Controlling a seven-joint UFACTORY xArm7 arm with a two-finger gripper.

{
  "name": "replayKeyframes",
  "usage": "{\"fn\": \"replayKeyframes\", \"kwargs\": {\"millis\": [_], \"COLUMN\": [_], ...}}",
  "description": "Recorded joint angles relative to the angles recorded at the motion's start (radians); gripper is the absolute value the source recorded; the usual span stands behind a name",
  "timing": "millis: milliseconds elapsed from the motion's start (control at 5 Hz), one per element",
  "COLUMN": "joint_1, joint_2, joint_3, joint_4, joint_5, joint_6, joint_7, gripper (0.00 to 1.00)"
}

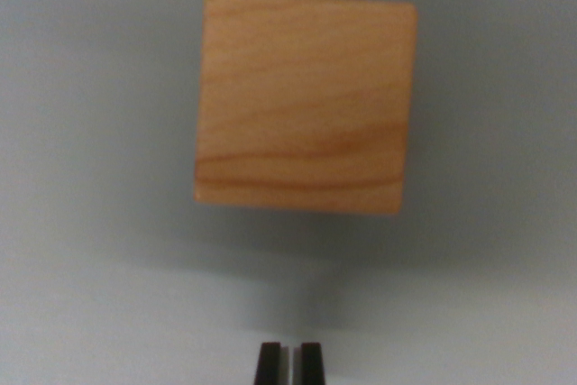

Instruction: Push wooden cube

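Two dark fingertips [268,363] poke up at the very near edge of the wrist view. They belong to the gripper [289,363]. They sit almost together, with just a thin gap between them, and they hold nothing. Only their tips show; everything else on the gripper is cut off at the bottom.

Past the tips comes a bare stretch of pale grey table [99,295]. Nothing lies on it here.

Farther out sits the wooden cube [305,101]. It rests on the table, in the middle and far part of the view, a little to the right of the tips. It is apart from the gripper, not touching it. A soft shadow spreads around it.

What could go wrong? The tips line up a bit left of the cube's middle. If the push lands off to one side, I think the cube may spin instead of sliding straight. The closed tips are narrow, so they may slip off the flat face. If they ride too high, the cube might tip.

Some things are hard to tell. The picture is blurry. Only one face of the cube shows, so its other sides are hidden. The table edges are out of view, so I cannot tell how much room the cube has.
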Motion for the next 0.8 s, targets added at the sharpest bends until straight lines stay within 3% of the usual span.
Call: {"fn": "replayKeyframes", "kwargs": {"millis": [200, 400, 600, 800], "joint_1": [0.0004, 0.0004, 0.0009, 0.0009], "joint_2": [0.015, 0.015, 0.033, 0.033], "joint_3": [-0.002, -0.002, -0.004, -0.004], "joint_4": [0.025, 0.025, 0.056, 0.056], "joint_5": [0.0, 0.0, -0.0001, -0.0001], "joint_6": [0.01, 0.01, 0.022, 0.022], "joint_7": [-0.003, -0.003, -0.006, -0.006], "gripper": [1.0, 1.0, 1.0, 1.0]}}
